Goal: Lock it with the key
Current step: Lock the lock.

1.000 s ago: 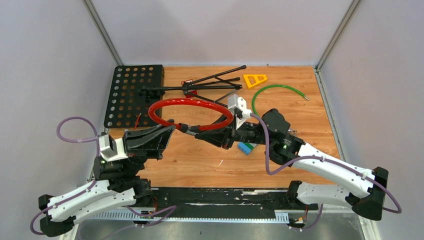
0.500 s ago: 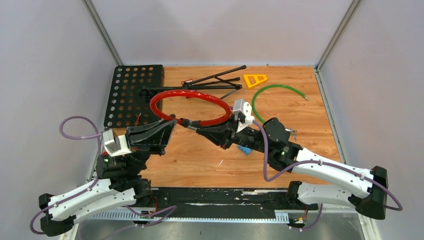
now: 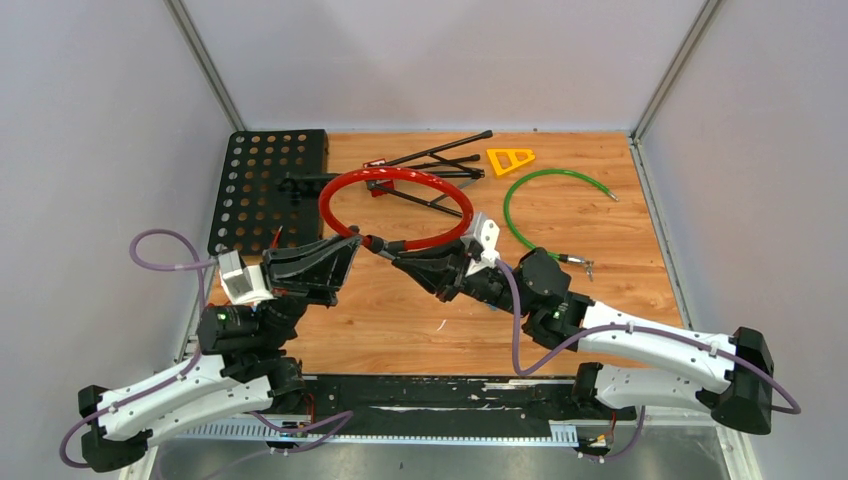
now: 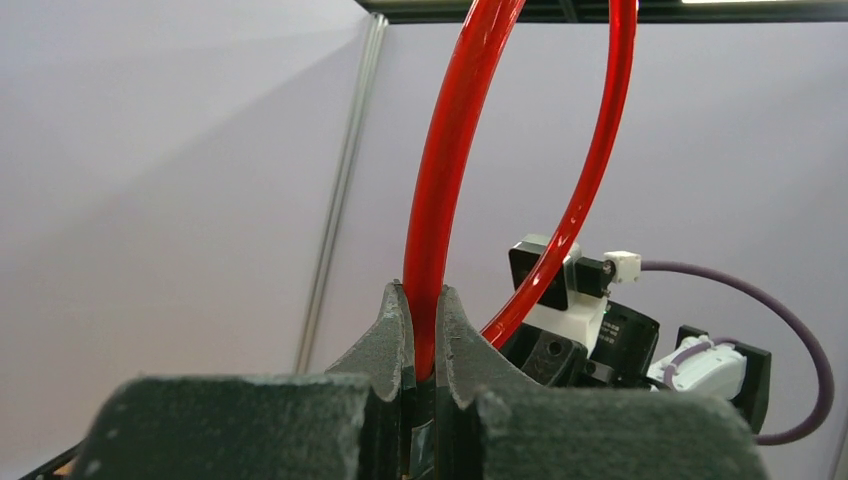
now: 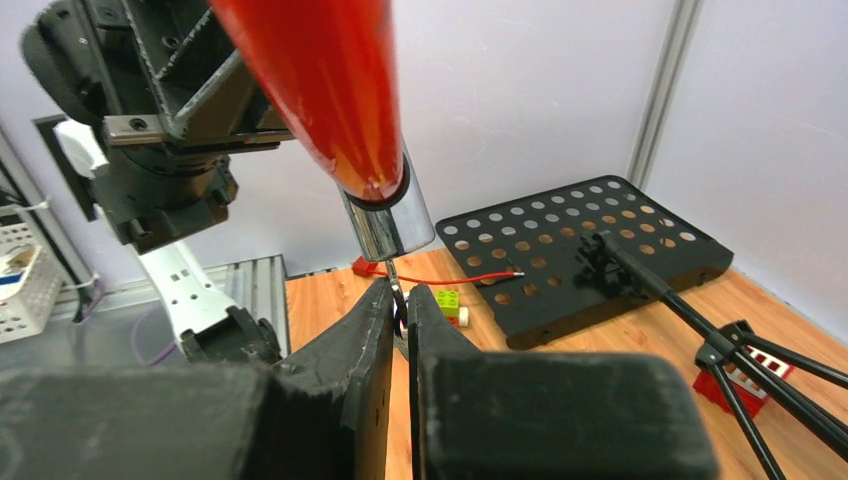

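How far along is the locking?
Done: the left gripper is shut on the red cable lock, and the right gripper is shut on the key. In hand: the key is at the lock's metal end; how deep it sits I cannot tell. Left: turning the key, then letting go.

The wooden table (image 3: 620,260) carries a black perforated plate (image 3: 262,185) at its far-left corner. A folded black tripod (image 3: 440,152) lies with one end on the plate. A yellow triangular piece (image 3: 510,159) and a curved green cable (image 3: 556,173) lie farther right.
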`<state>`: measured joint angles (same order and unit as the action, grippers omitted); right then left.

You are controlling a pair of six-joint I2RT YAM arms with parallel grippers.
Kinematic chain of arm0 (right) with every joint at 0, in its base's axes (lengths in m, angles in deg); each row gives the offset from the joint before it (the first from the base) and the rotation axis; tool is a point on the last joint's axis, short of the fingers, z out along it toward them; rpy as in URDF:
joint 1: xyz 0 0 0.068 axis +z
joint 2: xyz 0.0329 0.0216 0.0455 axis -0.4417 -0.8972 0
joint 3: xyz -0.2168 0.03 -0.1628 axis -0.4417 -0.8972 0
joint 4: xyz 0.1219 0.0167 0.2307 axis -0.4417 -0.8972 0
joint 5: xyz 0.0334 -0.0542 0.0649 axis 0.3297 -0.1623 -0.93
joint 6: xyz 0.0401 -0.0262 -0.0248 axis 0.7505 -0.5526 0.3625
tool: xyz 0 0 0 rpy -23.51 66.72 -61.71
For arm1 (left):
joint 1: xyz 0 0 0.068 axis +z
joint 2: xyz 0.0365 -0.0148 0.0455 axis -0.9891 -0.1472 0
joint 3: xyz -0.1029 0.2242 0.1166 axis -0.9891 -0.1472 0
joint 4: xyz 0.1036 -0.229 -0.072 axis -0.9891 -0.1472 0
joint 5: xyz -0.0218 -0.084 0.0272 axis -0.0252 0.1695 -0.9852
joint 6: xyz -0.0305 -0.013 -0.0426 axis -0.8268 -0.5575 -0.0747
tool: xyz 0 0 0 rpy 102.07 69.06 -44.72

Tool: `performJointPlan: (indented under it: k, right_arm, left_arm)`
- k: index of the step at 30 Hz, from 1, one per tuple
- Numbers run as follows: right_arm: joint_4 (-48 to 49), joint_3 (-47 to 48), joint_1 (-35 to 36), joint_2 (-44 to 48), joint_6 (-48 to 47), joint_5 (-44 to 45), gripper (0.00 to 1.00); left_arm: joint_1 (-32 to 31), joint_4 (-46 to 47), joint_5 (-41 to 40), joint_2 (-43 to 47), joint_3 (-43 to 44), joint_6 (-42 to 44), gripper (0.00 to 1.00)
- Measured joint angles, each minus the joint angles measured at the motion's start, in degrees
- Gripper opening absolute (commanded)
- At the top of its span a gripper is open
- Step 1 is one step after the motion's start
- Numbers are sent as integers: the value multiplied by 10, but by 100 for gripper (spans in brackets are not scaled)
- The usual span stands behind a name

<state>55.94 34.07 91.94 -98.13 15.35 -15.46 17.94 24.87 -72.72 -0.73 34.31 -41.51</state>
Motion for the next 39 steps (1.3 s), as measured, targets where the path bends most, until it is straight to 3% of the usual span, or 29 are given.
performJointPlan:
  k: [7, 39]
  right_arm:
    - [69, -45, 3, -13, -21, 35, 0]
    - [132, -98, 24, -49, -33, 151, 0]
  left_arm:
    - [3, -17, -18, -8, -1, 0, 0]
    - [7, -70, -56, -5, -14, 1, 0]
